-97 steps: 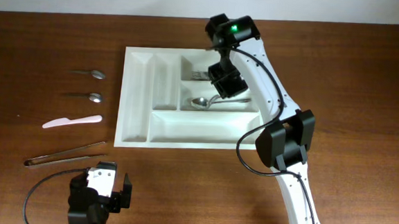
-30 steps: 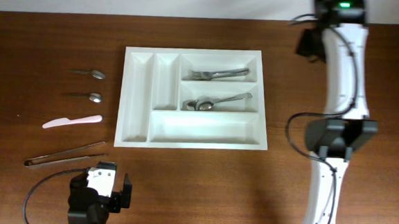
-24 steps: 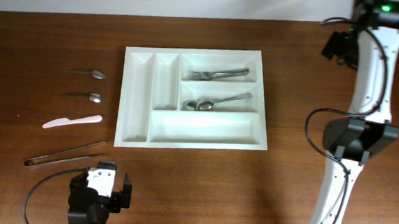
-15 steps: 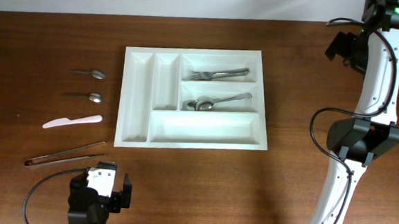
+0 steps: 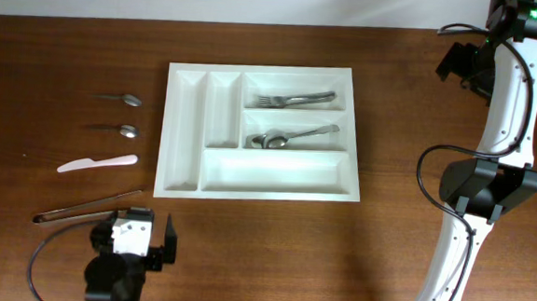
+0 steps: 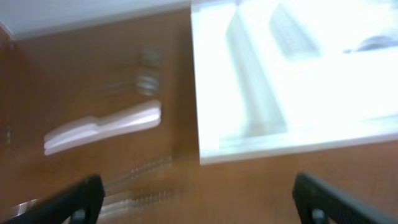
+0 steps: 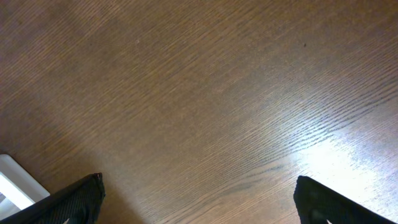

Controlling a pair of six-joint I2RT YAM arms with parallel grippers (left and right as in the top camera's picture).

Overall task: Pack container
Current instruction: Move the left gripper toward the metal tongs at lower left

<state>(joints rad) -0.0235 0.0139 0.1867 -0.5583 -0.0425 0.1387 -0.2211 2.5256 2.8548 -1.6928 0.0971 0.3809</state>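
The container (image 5: 276,173) is a white compartment tray in the middle of the table. A fork (image 5: 296,100) lies in its upper right compartment and a spoon (image 5: 293,134) in the one below. Left of it lie two small spoons (image 5: 122,98) (image 5: 122,129), a pale plastic knife (image 5: 97,164) and metal tongs (image 5: 88,207). My left gripper (image 5: 140,229) is open near the front edge, just right of the tongs. Its blurred wrist view shows the container (image 6: 249,137), knife (image 6: 102,127) and tongs (image 6: 127,183) ahead of the gripper (image 6: 199,205). My right gripper (image 5: 464,64) hangs open and holds nothing at the far right.
The right wrist view shows bare wood under the open right gripper (image 7: 199,202) and a corner of the container (image 7: 13,183) at the lower left. The right arm (image 5: 486,182) stands along the table's right side. The table's back edge meets a white wall.
My right arm has swung away from the container's right compartments to the far right corner and come to rest. My left gripper has just begun to shift away from the table's front edge.
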